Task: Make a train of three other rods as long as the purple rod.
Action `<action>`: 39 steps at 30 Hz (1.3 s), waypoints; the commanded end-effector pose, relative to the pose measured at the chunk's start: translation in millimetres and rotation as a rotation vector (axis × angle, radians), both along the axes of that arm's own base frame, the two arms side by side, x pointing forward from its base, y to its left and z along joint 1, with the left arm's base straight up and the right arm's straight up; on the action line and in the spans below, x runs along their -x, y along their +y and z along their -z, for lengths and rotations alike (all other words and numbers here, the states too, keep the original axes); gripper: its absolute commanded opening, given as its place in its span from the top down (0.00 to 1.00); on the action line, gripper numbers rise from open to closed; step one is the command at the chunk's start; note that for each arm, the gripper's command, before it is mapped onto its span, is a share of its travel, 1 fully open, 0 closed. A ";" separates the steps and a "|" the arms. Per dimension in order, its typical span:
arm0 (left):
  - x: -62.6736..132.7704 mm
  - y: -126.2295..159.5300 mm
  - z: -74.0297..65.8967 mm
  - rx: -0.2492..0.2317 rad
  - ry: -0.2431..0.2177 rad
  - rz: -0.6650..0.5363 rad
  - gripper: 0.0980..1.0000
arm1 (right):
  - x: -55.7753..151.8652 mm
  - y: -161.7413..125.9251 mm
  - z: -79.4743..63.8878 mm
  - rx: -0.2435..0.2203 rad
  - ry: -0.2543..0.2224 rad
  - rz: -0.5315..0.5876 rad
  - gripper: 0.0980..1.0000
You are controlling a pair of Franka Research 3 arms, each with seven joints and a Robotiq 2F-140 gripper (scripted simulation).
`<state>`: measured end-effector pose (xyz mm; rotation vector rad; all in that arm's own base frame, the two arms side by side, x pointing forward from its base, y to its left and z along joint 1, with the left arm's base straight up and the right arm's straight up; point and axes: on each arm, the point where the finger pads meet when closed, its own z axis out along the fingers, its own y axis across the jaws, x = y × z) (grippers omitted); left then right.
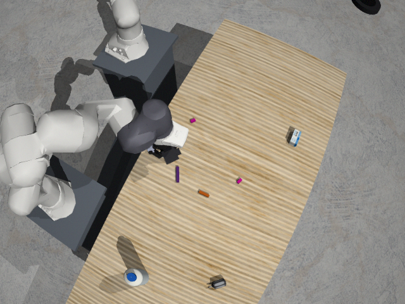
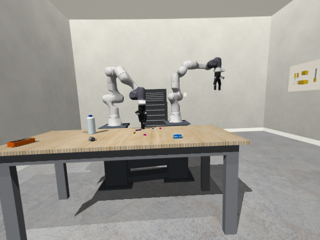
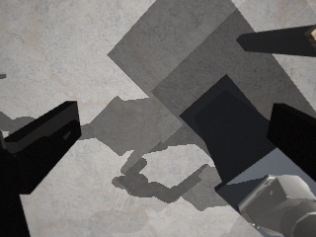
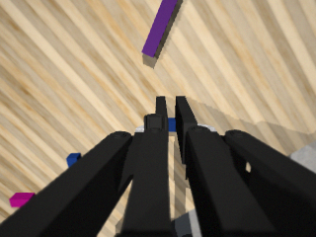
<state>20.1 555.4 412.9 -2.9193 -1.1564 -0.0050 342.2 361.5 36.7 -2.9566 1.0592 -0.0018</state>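
The right gripper [image 1: 160, 151] [image 2: 142, 127] [image 4: 170, 111] is closed on a little blue rod [image 4: 172, 124], low over the counter [image 1: 248, 107] [image 2: 196, 134]. In the right wrist view, the purple rod [image 1: 177, 174] [image 2: 138, 129] [image 4: 161, 29] lies above its fingertips, near the top middle. Another blue rod [image 2: 152, 128] [image 4: 73, 159] and a pink-purple magenta rod [image 1: 192, 120] [image 2: 160, 128] [image 4: 22, 199] sit at the lower left. In the top view, the orange rod [image 1: 204, 193] [image 2: 134, 132] and second magenta rod [image 1: 238, 180] [image 2: 144, 134] are down and right of the gripper. The left gripper [image 2: 217, 89] [image 3: 174, 119] is wide open, up high.
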 end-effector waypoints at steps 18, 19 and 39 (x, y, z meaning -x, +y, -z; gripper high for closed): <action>0.6 -1.3 -0.1 0.003 0.002 0.004 0.00 | 0.7 -0.3 -59.7 0.000 0.001 0.002 0.97; 0.6 -1.3 -0.1 0.003 0.002 0.004 0.00 | 0.7 -0.3 -59.7 0.000 0.001 0.002 0.97; 0.6 -1.3 -0.1 0.003 0.002 0.004 0.00 | -0.4 1.6 -98.8 0.001 0.001 0.001 0.97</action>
